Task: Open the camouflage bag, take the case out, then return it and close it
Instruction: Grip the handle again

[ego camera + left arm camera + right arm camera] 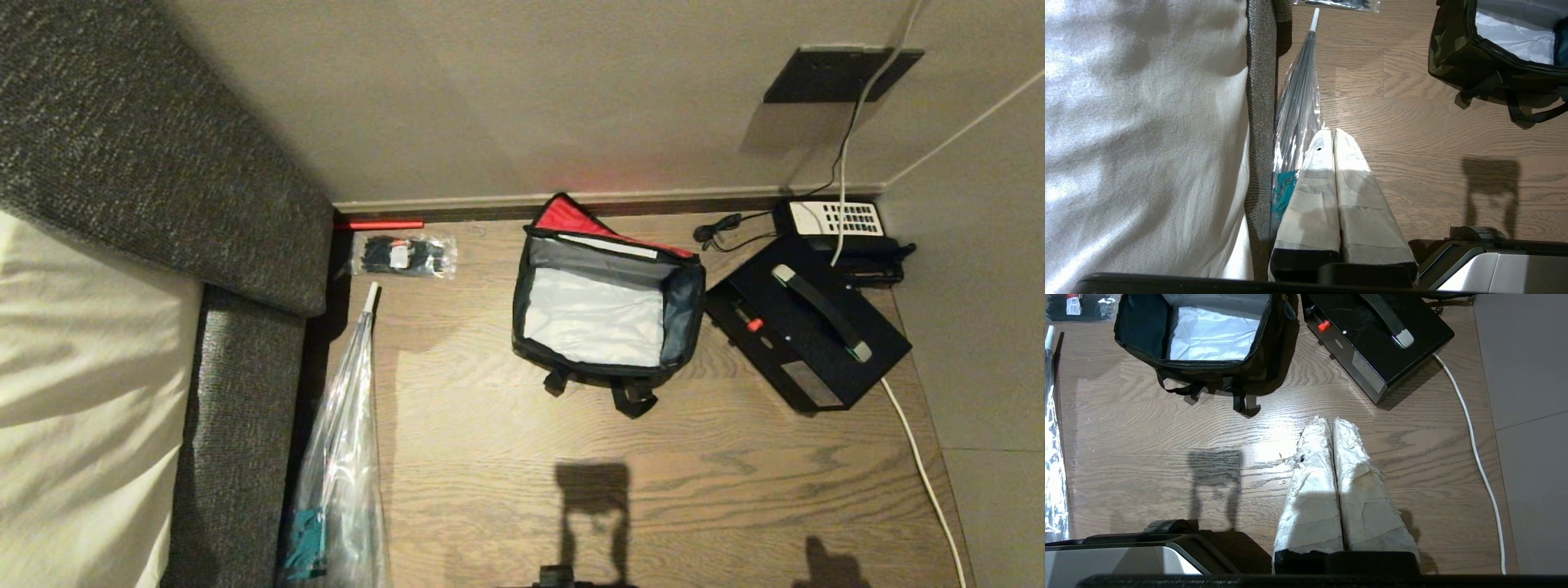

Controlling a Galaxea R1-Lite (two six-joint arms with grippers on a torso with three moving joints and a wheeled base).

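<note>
Presently the camouflage bag (608, 314) stands open and empty on the floor (506, 457); the case (807, 331) lies just beside it, awaiting return. Left hand (1333, 132) and right hand (1330, 421) hang apart, each shut, holding nothing.

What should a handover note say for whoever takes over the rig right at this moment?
Left gripper: shut, empty, parked above the floor near the clear wrapped umbrella.
Right gripper: shut, empty, parked above bare floor short of the bag and case.
Camouflage bag: on the wooden floor by the wall, lid open with the red lining up, grey interior empty.
Case: out of the bag, flat on the floor just to the bag's right, in front of the telephone.
Done: bag opened, case removed.
Left: put the case back in, close the bag.
</note>
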